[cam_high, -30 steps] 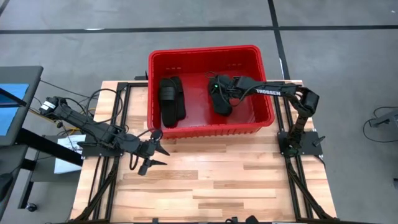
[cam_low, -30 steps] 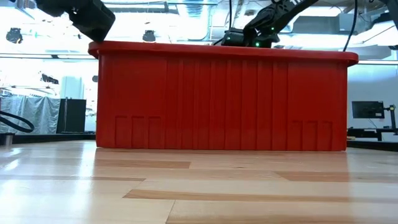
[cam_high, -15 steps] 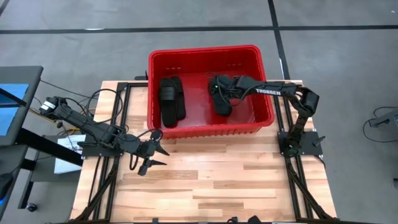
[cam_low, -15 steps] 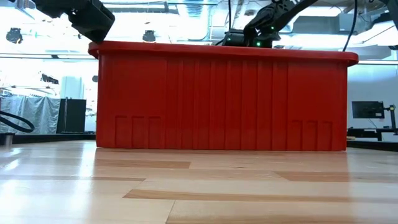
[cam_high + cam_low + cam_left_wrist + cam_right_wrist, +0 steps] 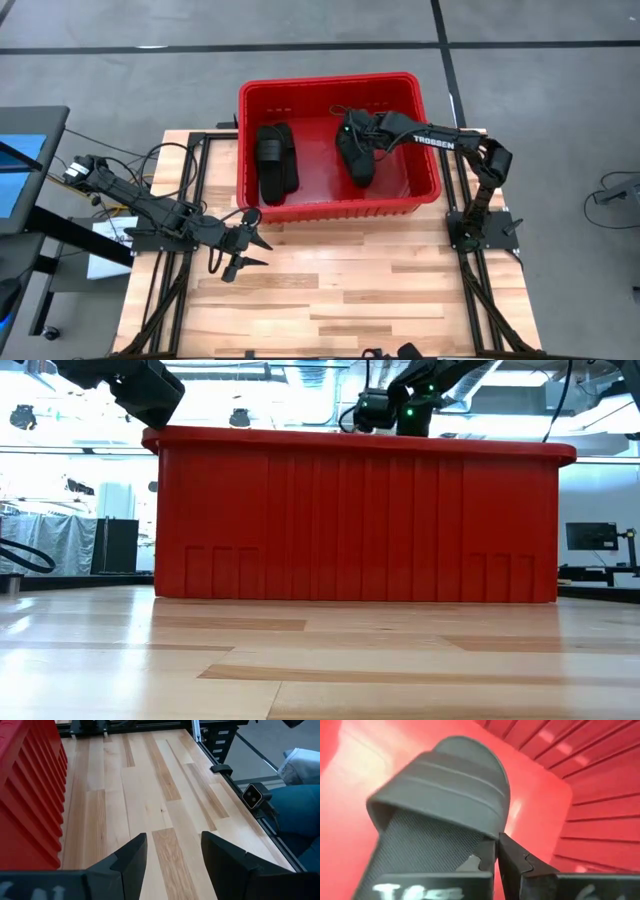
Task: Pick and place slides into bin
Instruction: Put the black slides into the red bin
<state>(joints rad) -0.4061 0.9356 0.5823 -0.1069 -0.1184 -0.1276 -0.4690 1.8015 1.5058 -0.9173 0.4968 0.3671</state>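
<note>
The right hand (image 5: 350,122) reaches into the red bin (image 5: 330,83) from its right side and hangs over the bin's right half, fingers (image 5: 515,862) pressed together and closed. Directly under and just ahead of that hand hangs a black slide sandal (image 5: 440,795), strap up, above the bin's red floor; in the right wrist view the closed fingertips pinch the sandal's side edge. From above, the sandals under this hand read as a dark mass (image 5: 355,155), and how many are there cannot be told. Well away from the right hand, in the bin's left half, more black slides (image 5: 275,160) lie lengthwise, side by side, flat on the floor. The left hand (image 5: 243,250) is outside the bin, just off its near left corner, above the wooden surface (image 5: 400,290), fingers (image 5: 131,855) partly open and holding nothing; only bare planks show between them, with the bin's ribbed outer wall (image 5: 30,795) close on one side. In the low view the right arm's wrist (image 5: 385,405) shows just above the bin's rim.
</note>
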